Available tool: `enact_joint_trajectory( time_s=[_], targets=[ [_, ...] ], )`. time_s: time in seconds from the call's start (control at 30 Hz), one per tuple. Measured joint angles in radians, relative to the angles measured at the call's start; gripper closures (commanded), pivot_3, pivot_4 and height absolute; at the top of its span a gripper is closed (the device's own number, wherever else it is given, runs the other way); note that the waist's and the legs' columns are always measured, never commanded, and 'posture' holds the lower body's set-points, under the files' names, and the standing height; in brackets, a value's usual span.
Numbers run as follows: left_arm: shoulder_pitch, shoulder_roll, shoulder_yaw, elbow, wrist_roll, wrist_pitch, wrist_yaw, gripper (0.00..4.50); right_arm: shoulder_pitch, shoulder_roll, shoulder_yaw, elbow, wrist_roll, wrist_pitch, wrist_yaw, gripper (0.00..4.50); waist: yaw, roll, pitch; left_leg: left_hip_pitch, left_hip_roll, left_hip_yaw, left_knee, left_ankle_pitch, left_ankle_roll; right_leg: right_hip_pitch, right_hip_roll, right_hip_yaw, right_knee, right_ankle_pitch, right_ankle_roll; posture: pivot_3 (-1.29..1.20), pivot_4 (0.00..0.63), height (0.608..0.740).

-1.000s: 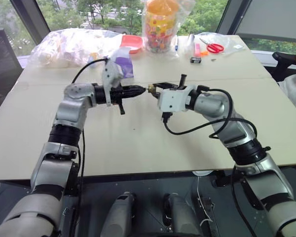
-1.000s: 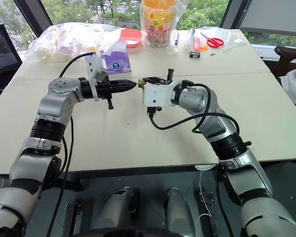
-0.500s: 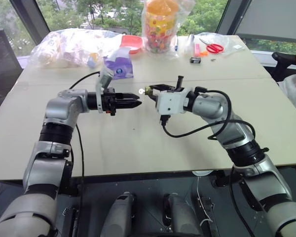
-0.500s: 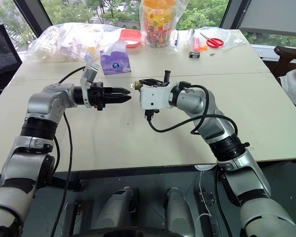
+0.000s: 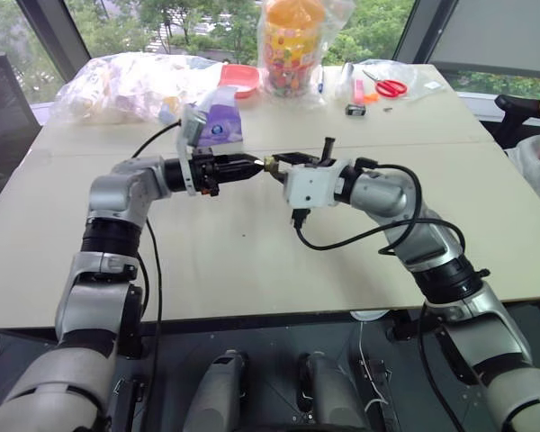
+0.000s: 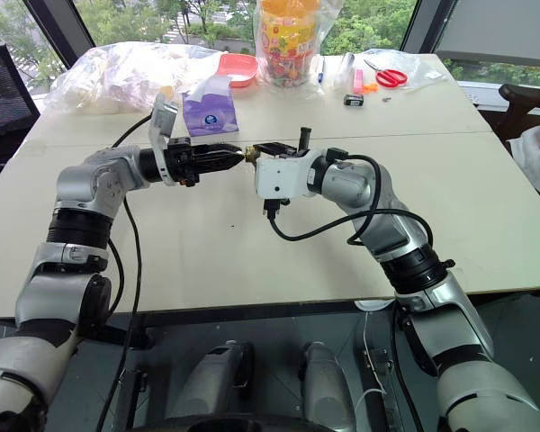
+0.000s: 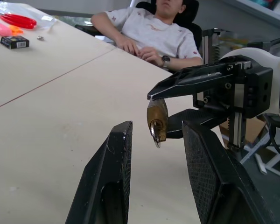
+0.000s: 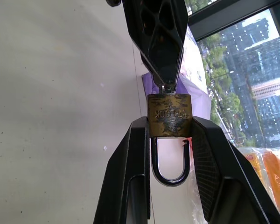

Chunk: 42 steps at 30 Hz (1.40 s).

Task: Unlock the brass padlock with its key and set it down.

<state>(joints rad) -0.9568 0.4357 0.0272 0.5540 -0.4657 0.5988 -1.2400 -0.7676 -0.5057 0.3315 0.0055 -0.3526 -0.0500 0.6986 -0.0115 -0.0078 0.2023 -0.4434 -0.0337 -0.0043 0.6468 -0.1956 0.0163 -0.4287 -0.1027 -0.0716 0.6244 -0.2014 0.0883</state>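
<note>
Brass padlock [image 5: 272,165], small and yellow-gold, hangs in mid-air above the pale table [image 5: 252,252], pinched at the tip of the right claw [image 5: 276,162]. In the left eye view the left claw [image 5: 256,166] points level toward it, its fingertips just beside the lock. Along the far edge of the table lie a purple tissue pack [image 5: 219,125], a red bowl [image 5: 241,76], a bagged jar of coloured sweets [image 5: 292,45], red scissors [image 5: 389,86] and clear plastic bags [image 5: 126,85].

Right eye view: the same meeting of the two claws over the table's middle seam, lock between them.

Left wrist view: the left claw's two black fingers [image 7: 112,186] stand apart, clasping nothing. Between and beyond them the padlock [image 7: 157,119] hangs from the right claw [image 7: 164,112], with a thin silvery piece at its lower end; whether this is the key cannot be told. A seated person [image 7: 151,32] rests behind the table.

Right wrist view: the right claw's fingers [image 8: 130,172] are closed on the sides of the padlock [image 8: 170,115]. Its silvery shackle [image 8: 170,161] loops back between them and looks loose at one leg. The key [image 8: 166,88] projects from the lock's far face, at the tip of the left claw [image 8: 162,70].
</note>
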Motion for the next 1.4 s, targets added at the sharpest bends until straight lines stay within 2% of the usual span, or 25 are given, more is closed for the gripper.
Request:
enact_joint_trajectory(
  time_s=[0.2,0.27,0.37,0.73,0.77,0.8,0.9,0.97,1.03,1.1,1.2,1.4],
  targets=[
    [-0.032,-0.028,-0.003,0.057,0.017,-0.033,0.001,2.79,0.000,0.007,0.000,-0.007,-0.006,0.001,-0.001,3.85,0.001,0.000,0.000,0.000,0.000,0.000,0.000,0.000,0.000,0.000,0.000,0.000,0.000,0.000,0.000,0.00,0.150,0.740],
    [-0.038,-0.034,-0.005,0.071,0.020,-0.038,0.001,3.32,0.000,0.007,0.000,-0.012,-0.008,0.003,-0.001,3.85,0.000,0.000,0.000,0.000,0.000,0.000,0.000,0.000,0.000,0.000,0.000,0.000,0.000,0.000,0.000,0.00,0.150,0.740],
    [-0.042,-0.046,-0.006,0.078,0.019,-0.037,-0.018,4.49,0.000,0.007,0.000,-0.013,-0.018,0.014,-0.002,3.85,0.000,0.000,0.000,0.000,0.000,0.000,0.000,0.000,0.000,0.000,0.000,0.000,0.000,0.000,0.000,0.00,0.150,0.740],
    [-0.044,-0.047,-0.003,0.081,0.019,-0.037,-0.019,4.49,0.000,0.008,0.000,-0.022,-0.025,0.022,-0.002,3.85,0.001,0.000,0.000,0.000,0.000,0.000,0.000,0.000,0.000,0.000,0.000,0.000,0.000,0.000,0.000,0.00,0.150,0.740],
    [-0.044,-0.048,-0.001,0.081,0.018,-0.037,-0.017,4.50,0.000,0.008,0.000,-0.022,-0.025,0.023,-0.002,2.82,0.001,0.000,0.000,0.000,0.000,0.000,0.000,0.000,0.000,0.000,0.000,0.000,0.000,0.000,0.000,0.00,0.150,0.740],
    [-0.044,-0.049,0.000,0.080,0.018,-0.036,-0.012,4.50,0.001,0.006,0.000,-0.024,-0.027,0.027,-0.002,2.52,0.001,0.000,0.000,0.000,0.000,0.000,0.000,0.000,0.000,0.000,0.000,0.000,0.000,0.000,0.000,0.00,0.150,0.740],
    [-0.030,-0.046,0.000,0.065,0.017,-0.031,0.000,4.50,0.015,-0.051,-0.001,-0.059,-0.055,0.046,0.013,1.03,0.004,0.000,0.000,0.000,0.000,0.000,0.000,0.000,0.000,0.000,0.000,0.000,0.000,0.000,0.000,0.00,0.150,0.740],
    [-0.015,-0.034,0.001,0.051,0.017,-0.020,0.001,4.50,0.065,-0.097,-0.031,-0.095,-0.047,0.070,0.038,1.03,0.006,0.000,0.000,0.000,0.000,0.000,0.000,0.000,0.000,0.000,0.000,0.000,0.000,0.000,0.000,0.00,0.150,0.740],
    [0.003,-0.013,0.006,0.036,0.015,-0.012,0.001,4.50,0.131,-0.096,-0.090,-0.159,0.016,0.144,0.059,1.03,0.004,0.000,0.000,0.000,0.000,0.000,0.000,0.000,0.000,0.000,0.000,0.000,0.000,0.000,0.000,0.00,0.150,0.740],
    [0.008,-0.003,0.016,0.021,0.011,0.005,0.001,4.50,0.160,-0.042,-0.161,-0.232,0.113,0.269,0.067,1.03,0.000,-0.001,0.000,0.000,0.001,0.000,0.000,0.000,0.000,0.000,0.000,0.000,0.001,0.000,0.000,0.00,0.150,0.740],
    [0.010,-0.004,0.018,-0.035,-0.009,0.026,0.001,4.50,0.126,0.049,-0.230,-0.321,0.222,0.444,0.044,1.03,0.000,-0.001,0.000,0.001,0.002,0.000,0.001,0.000,0.000,-0.001,0.000,0.000,0.003,0.000,0.000,0.00,0.150,0.740],
    [0.041,-0.003,0.026,-0.120,-0.030,0.055,0.003,4.50,0.090,0.082,-0.218,-0.341,0.251,0.528,-0.005,1.03,0.005,-0.001,0.000,0.000,0.001,0.000,0.001,0.000,0.000,-0.001,0.000,0.000,0.001,-0.001,-0.003,0.00,0.150,0.740]
  ],
)
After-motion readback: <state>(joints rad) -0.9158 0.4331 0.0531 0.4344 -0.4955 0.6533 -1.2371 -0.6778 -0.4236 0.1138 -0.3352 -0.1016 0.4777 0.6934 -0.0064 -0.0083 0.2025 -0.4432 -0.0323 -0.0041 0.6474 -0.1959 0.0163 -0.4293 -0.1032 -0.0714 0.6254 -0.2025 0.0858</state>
